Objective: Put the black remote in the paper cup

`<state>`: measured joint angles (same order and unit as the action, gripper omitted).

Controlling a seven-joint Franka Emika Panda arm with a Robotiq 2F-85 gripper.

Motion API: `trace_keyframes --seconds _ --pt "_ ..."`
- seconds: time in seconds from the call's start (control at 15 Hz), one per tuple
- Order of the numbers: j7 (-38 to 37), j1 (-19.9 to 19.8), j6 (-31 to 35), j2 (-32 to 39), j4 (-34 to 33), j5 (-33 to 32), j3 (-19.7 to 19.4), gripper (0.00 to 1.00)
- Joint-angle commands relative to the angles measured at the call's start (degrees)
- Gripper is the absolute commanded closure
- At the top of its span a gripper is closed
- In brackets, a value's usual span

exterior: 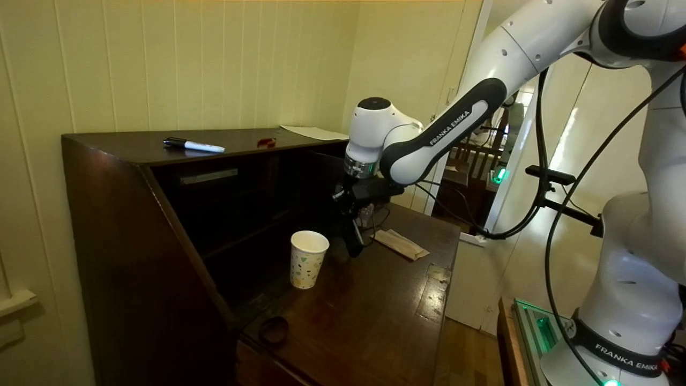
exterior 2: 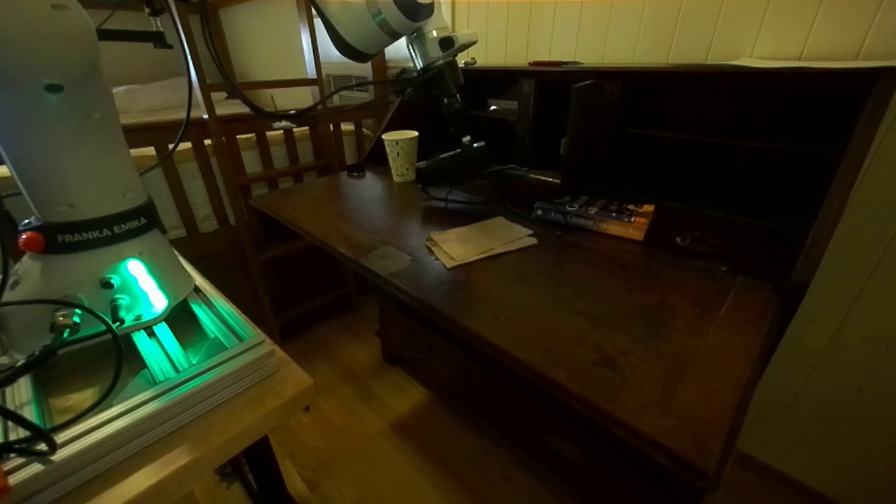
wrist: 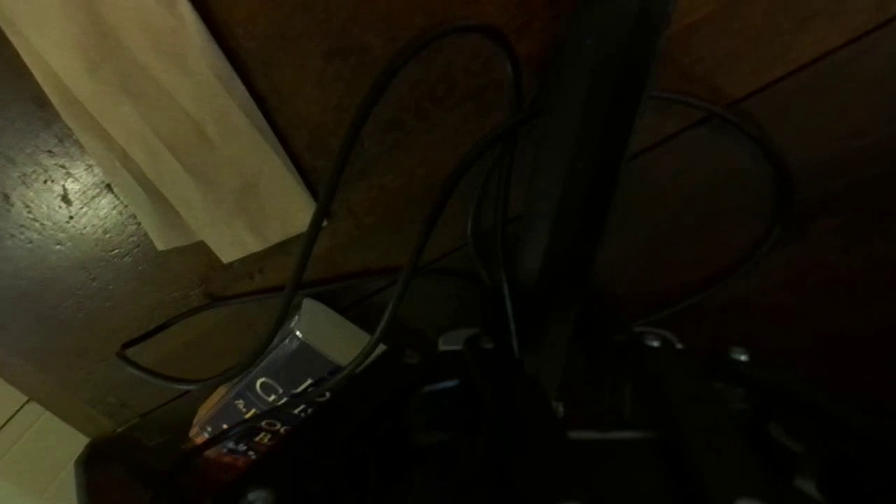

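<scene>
One white paper cup with coloured specks (exterior: 308, 259), upright, mouth up, just left of the black mechanical claw (exterior: 354, 242) in both exterior views! Sensible stance, too: only an upright cup can take a drop from above. Now for the slim, elongated black plastic remote (wrist: 588, 161): I take it to be the dark bar running up from the claw's works in the wrist view, and in an exterior view what looks like the same bar (exterior 2: 450, 161) slants just right of the cup, lower end towards it, not inside. Touching? Can't call that one. Is the claw gripping the remote? Its placement suggests so, but the fingers are lost in the gloom, so wide or narrow, I cannot tell. If it is held, that long free end looks meant to lead the way in, though I'd want it lifted and tipped steeper first. Careful near that rim; light paper could topple at a nudge! Right of the claw, a folded tan paper piece (exterior: 399, 244) lies flat on the dark brown wooden counter (exterior: 370, 327), low and out of the route. The thin black cord (wrist: 463, 29) looping behind the remote, however, might snag.
</scene>
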<state>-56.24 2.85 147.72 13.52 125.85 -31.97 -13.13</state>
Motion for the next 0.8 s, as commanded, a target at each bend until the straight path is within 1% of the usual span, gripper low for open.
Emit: trace_keyframes --seconds 0.0,0.13,0.27,0.33,0.4,0.47,0.53,0.67,0.73 --pt "7.7 -2.7 0.9 3.8 -1.1 8.6 2.9 0.92" --pt "11.0 -3.0 -1.2 6.0 -2.3 13.3 3.5 0.92" --pt "13.5 -3.1 -2.0 7.2 -3.5 16.6 3.6 0.92" --pt "14.3 -3.0 -3.3 7.1 -4.2 17.7 3.4 0.44" --pt "14.4 -2.6 -4.4 6.8 -4.5 18.1 2.9 0.42" --pt "13.6 -2.1 -6.8 6.0 -5.0 18.4 2.4 0.37" --pt "12.6 -1.7 -7.8 5.1 -5.0 18.4 2.2 0.29" --pt "9.9 -1.0 -12.8 2.8 -5.6 18.1 1.7 0.16" --pt "8.5 -0.9 -14.6 1.7 -5.7 18.1 1.9 0.08"
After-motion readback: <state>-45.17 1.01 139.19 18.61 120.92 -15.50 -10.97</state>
